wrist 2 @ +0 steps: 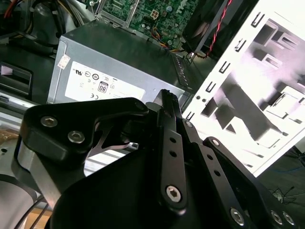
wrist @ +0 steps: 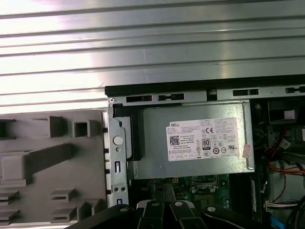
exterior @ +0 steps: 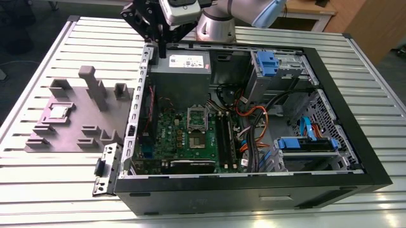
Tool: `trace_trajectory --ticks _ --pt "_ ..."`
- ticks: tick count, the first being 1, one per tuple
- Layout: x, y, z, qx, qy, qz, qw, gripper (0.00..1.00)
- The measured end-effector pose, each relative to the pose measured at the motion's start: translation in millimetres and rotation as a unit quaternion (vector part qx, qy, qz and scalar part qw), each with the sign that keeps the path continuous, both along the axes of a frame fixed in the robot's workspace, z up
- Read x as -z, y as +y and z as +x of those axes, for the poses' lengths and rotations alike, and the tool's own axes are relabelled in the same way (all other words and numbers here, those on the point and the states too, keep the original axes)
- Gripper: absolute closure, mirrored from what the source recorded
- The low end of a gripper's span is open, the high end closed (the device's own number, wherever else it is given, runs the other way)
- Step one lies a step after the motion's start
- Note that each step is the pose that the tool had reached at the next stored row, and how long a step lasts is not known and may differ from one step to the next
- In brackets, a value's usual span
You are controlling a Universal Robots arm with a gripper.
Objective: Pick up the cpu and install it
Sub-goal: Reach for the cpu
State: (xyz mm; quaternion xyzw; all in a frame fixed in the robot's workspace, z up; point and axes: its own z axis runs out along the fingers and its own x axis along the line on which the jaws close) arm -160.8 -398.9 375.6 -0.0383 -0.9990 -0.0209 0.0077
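Observation:
The cpu (exterior: 59, 112), a small silver-grey square, lies in a recess of the grey fixture block (exterior: 70, 130) at the exterior view's left, beside the open computer case. In the first wrist view a pale square that may be the cpu (wrist: 12, 168) sits on the same fixture. My gripper (exterior: 163, 51) hangs over the case's rear edge above the grey power supply (exterior: 180, 71), well away from the cpu. Its fingers (wrist 2: 167, 98) are pressed together and hold nothing. The silver socket frame (exterior: 198, 118) sits on the green motherboard (exterior: 184, 142) inside the case.
The black case (exterior: 254, 190) lies on its side on a slatted metal table (exterior: 381, 95). Inside are orange and black cables (exterior: 254, 123), blue drive brackets (exterior: 304, 142) and a black bracket (exterior: 104, 171) at its front corner. Tall fixture posts (exterior: 95, 88) rise near the cpu.

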Motion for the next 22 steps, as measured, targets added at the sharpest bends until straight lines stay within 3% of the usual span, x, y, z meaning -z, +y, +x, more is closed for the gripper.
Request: trace_trajectory --ticks 22 --pt "3.0 0.0 -7.3 0.000 0.0024 0.0000 1.00000 0.89"
